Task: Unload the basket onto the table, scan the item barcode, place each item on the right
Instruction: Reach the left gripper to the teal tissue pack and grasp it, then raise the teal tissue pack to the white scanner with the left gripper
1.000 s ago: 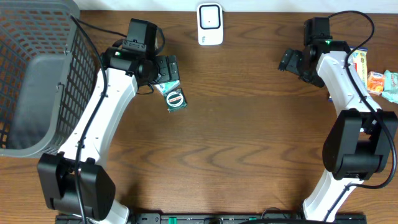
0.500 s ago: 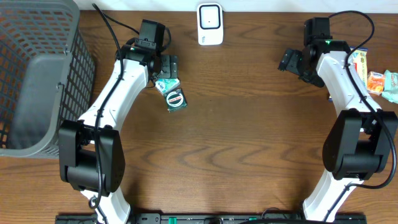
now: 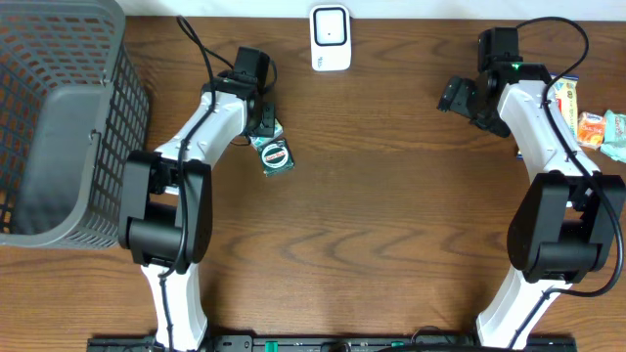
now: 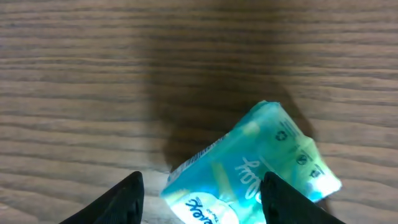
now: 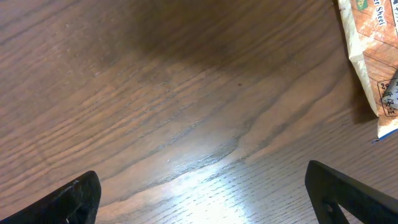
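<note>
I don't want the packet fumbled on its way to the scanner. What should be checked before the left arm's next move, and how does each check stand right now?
1. The teal packet sits inside the left gripper: ok, its fingers straddle it.
2. Grip closed on the packet: not ok. A gap shows beside one finger, and the packet lies on the table.
3. Barcode located: cannot tell. None shows on the visible face.
4. Way to the white scanner: ok, only bare wood lies between.
5. The right gripper is out of the way: ok, open over bare wood on the far side.
</note>
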